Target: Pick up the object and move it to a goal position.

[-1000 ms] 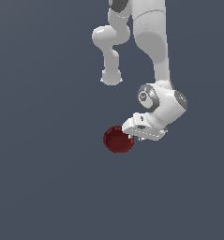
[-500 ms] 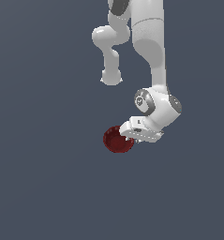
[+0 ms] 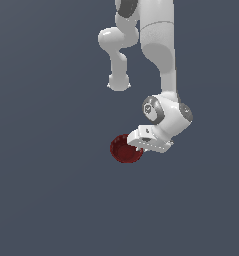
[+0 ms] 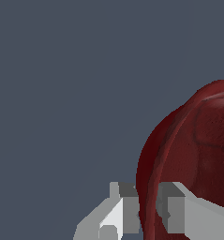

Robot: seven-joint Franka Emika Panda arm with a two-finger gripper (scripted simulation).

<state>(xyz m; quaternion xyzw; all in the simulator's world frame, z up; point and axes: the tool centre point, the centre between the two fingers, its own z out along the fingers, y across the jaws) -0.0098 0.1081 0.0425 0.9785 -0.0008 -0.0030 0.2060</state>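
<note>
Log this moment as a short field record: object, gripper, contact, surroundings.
object: dark red bowl, small, round, shallow
gripper: gripper at the bowl's edge on the exterior view's right
contact: wrist view shows one finger outside the rim and one inside, the wall between them; looks gripped
arm: white, reaching down from the top of the exterior view
surroundings: plain dark grey-blue background; no goal marker visible
</note>
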